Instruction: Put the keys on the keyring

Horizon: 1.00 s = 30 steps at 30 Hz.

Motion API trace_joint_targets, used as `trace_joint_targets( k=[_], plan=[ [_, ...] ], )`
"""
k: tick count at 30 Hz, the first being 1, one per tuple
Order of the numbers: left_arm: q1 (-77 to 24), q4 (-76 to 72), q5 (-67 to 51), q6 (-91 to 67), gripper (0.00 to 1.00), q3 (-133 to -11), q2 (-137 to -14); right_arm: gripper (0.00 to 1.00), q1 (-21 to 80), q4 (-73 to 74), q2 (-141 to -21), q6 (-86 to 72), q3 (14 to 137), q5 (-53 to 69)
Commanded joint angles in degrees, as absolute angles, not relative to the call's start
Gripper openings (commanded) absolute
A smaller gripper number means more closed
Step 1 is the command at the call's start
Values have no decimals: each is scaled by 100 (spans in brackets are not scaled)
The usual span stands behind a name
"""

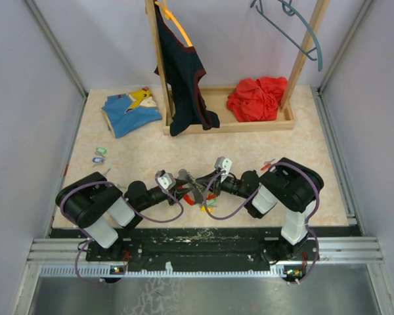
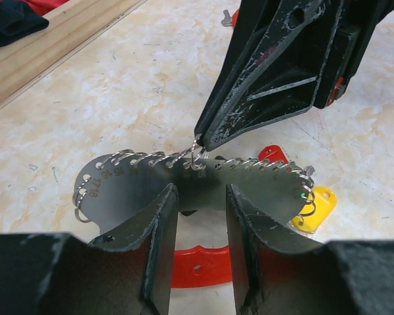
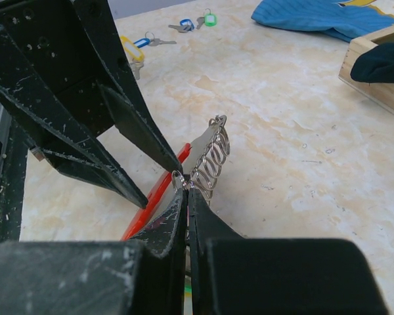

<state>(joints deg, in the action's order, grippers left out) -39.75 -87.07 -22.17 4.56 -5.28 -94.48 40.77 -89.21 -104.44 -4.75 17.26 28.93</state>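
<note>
The keyring (image 2: pixel 128 190) is a half-round metal plate with several small wire rings along its edge and a red handle (image 2: pixel 200 266). It stands on edge at the table's middle (image 1: pixel 198 194). My left gripper (image 2: pixel 202 191) is part open in front of the plate, holding nothing. My right gripper (image 3: pixel 187 189) is shut, its tips pinching one small ring (image 2: pixel 197 149) at the plate's top edge. A yellow tag (image 2: pixel 320 207) and a red tag (image 2: pixel 273 153) lie just behind the plate. Loose keys with coloured tags (image 3: pixel 184 25) lie further off (image 1: pixel 99 155).
A wooden rack base (image 1: pixel 230 121) at the back holds a red cloth (image 1: pixel 256 98) and a hanging dark garment (image 1: pixel 184 72). A blue garment (image 1: pixel 131 111) lies at the back left. Another tagged key (image 1: pixel 270 162) lies by the right arm.
</note>
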Motion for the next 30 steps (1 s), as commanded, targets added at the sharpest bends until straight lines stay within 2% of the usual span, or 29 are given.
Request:
trace_joint_targets(
  k=[1, 13, 30],
  plan=[
    [-3841, -10259, -2398, 425, 41, -518, -9334, 0, 4148, -9816, -10462, -576, 1707, 3064],
    [-3701, -10257, -3061, 261, 41, -702, -9342, 0, 4174, -9841, -10495, -580, 1732, 3199],
    [-3639, -10136, -3217, 206, 35, -826, -9617, 0, 4187, -9883, -10442, -606, 1746, 3307]
  ],
)
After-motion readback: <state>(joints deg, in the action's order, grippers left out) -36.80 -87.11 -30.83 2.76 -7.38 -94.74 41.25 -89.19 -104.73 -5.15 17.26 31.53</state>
